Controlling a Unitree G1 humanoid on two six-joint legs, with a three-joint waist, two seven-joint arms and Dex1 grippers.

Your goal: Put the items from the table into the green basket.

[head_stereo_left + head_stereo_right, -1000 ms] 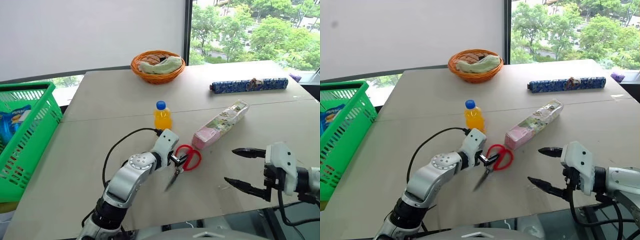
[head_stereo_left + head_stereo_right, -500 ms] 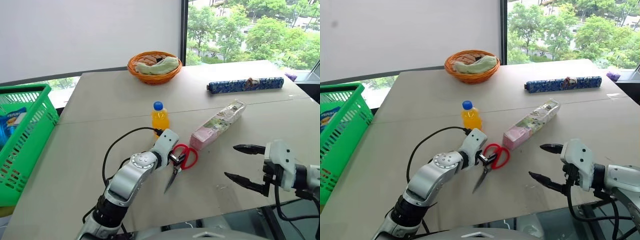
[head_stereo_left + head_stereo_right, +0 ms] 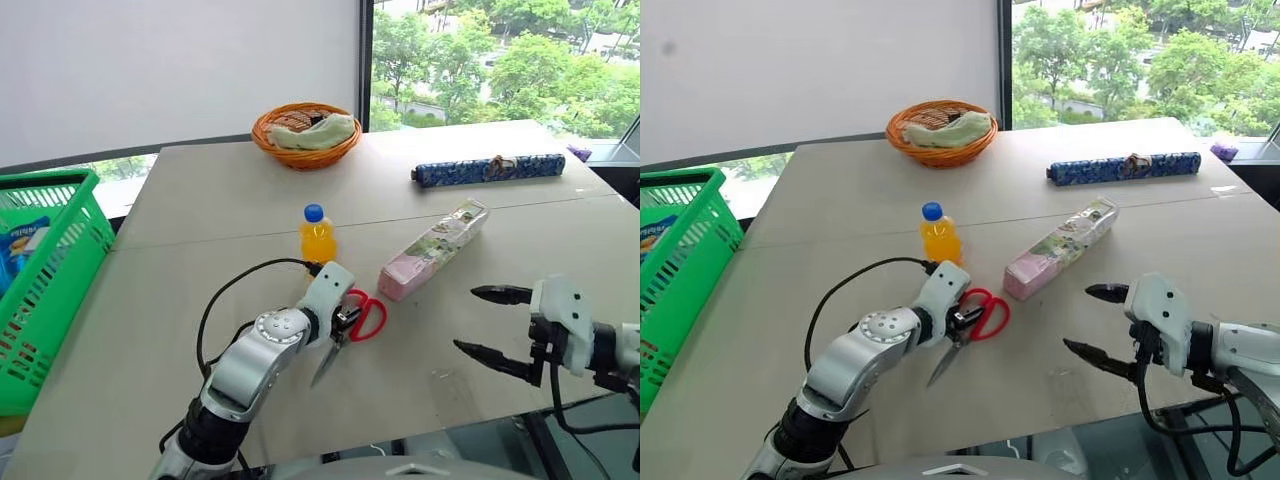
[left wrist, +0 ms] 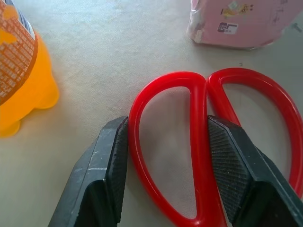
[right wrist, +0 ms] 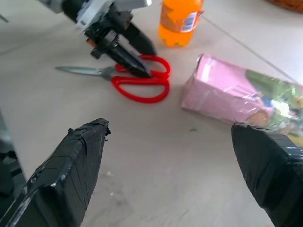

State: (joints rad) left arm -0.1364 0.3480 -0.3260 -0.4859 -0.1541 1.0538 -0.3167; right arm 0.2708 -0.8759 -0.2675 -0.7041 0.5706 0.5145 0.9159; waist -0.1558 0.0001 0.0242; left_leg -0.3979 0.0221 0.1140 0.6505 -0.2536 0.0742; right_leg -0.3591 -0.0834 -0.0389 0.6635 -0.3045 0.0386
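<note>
Closing: left gripper [image 4: 165, 151], wide a second ago, now clamps one red loop of the scissors [image 3: 352, 322] lying on the table [image 3: 200, 260]; lift pending. Right gripper [image 3: 492, 323] spread, empty.

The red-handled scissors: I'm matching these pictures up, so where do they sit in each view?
Left eye view: scissors low, just right of centre, at the left gripper.
Right eye view: scissors near centre, below the orange bottle.
Left wrist view: red loops in the middle, one loop between the two black fingers.
Right wrist view: upper middle.
Shared landmark: the pink packet beside the handles.
</note>
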